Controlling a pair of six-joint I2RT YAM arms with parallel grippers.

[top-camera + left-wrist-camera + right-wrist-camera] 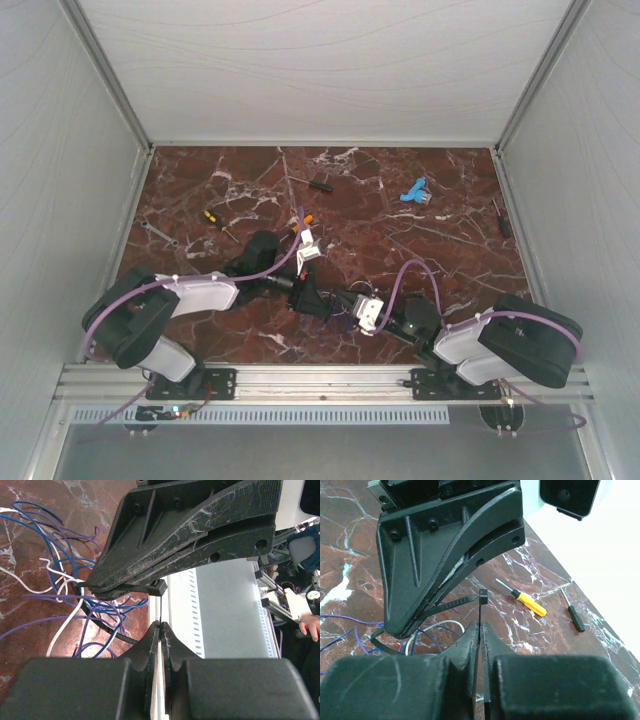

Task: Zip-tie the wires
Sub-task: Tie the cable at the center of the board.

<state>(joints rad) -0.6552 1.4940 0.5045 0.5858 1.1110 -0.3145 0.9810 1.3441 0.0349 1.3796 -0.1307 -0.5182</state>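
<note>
Since left fingers point(145, 650) and right fingers point(465, 650) both pinch the zip tie point(150, 586), head between them, pulling should cinch the wires point(95, 611)

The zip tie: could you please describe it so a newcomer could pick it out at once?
On the red marble table, look near the front edge where the left pincer and right pincer meet. Both grip a black zip tie looped round the wires. Unlike those thin blue, purple and white strands, it is a flat strap with a square head.
</note>
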